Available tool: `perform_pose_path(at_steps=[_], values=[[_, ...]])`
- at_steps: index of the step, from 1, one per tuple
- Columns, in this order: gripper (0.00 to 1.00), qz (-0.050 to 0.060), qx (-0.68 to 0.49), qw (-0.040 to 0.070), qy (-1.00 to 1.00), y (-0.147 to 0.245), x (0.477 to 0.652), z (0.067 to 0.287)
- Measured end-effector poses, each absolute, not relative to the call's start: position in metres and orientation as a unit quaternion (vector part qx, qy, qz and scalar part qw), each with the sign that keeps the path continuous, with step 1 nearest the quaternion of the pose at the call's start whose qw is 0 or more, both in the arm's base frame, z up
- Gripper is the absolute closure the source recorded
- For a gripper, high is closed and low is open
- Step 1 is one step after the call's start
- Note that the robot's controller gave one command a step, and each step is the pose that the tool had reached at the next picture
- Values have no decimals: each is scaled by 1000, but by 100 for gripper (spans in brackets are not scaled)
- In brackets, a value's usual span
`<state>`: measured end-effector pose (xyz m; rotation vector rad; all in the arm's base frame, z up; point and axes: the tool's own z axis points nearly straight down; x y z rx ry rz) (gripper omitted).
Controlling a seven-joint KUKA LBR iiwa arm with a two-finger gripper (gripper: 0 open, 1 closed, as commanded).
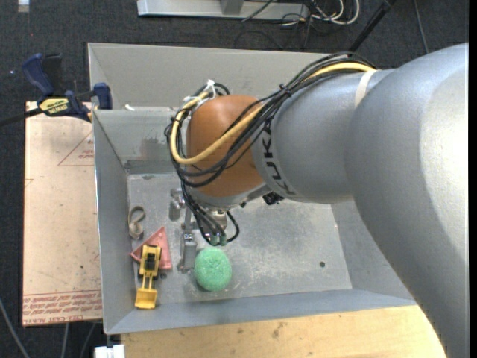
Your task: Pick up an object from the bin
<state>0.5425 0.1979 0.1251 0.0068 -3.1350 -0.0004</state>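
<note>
- Camera view, progress: the gripper (190,241) hangs low in the bin (112,200), left of centre in the lower half of the frame, beneath the orange wrist cover (223,148). I cannot tell whether it is apart or together, as the wrist and its cables hide too much.
- Camera view, the thing nearest: a rounded green lump (212,268) lies on the bin floor (298,245) just below and right of the gripper's tip, very close to it. I cannot tell whether they touch. Nothing can be seen clamped, so I judge the pick not yet done. The grasp and the lift out of the bin are both left.
- Camera view, other things: a yellow toy digger (148,274) lies to the lower left of the gripper, partly on a pink triangular piece (158,243). A small brownish loop (136,221) sits further up and to the left, near the bin's left wall.
- Camera view, surface: the bin floor is grey, scuffed and speckled, with sloping walls around it. Its right half is bare.
- Camera view, room: dark carpet (74,13) surrounds the bin. A pale metal base (216,4) and a tangle of loose cables (328,2) lie along the top of the frame.
</note>
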Motion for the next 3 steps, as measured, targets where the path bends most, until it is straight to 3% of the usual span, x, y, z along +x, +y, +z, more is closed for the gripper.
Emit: perform_pose_path(at_steps=[1, 2, 3], values=[[0, -1, 0, 0, -1000, 197, 544, 130], [0, -1, 122, -4, -993, 225, 546, 95], [0, -1, 189, 1, -982, 239, 540, 93]])
